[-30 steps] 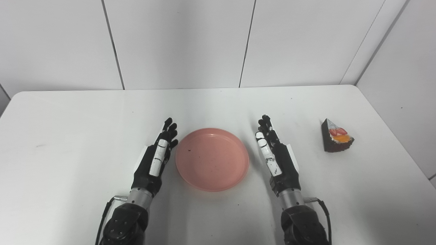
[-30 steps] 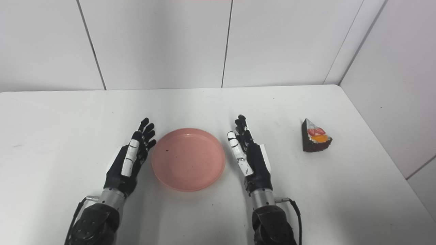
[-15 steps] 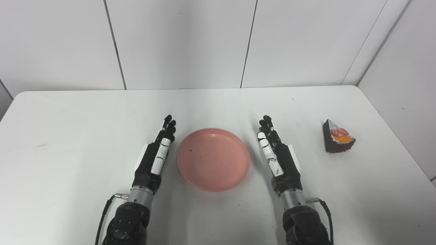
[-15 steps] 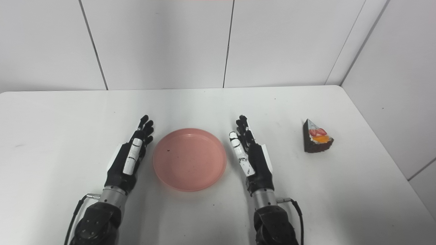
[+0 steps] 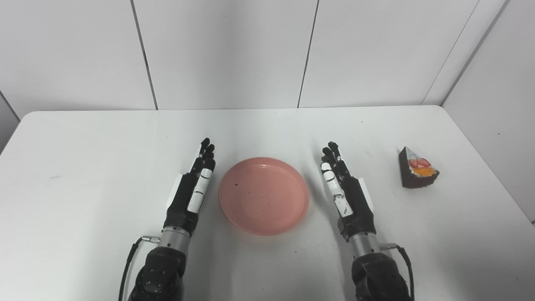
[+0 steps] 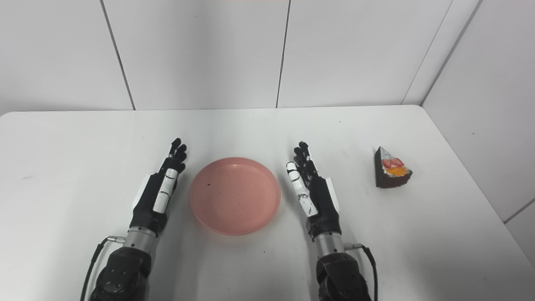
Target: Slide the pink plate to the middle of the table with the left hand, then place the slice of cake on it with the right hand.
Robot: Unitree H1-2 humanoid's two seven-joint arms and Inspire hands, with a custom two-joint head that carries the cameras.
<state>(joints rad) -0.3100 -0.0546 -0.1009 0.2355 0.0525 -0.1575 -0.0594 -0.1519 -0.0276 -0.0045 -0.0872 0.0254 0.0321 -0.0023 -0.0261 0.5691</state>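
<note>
Left eye view: both robot hands (image 5: 191, 193) (image 5: 349, 196) flat, empty.

- A white rectangular table (image 5: 104, 138) stands against the white panelled wall.
- A round pink plastic plate (image 5: 264, 195) lies near its middle.
- A dark chocolate cake slice topped with fruit (image 5: 416, 172) sits well to the right.

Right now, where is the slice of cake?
The slice of cake sits on the table's right side, near the edge, apart from the right robot hand.

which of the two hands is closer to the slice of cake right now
The right hand, just right of the pink plate; the slice of cake sits further right. The left hand is left of the plate.
</note>
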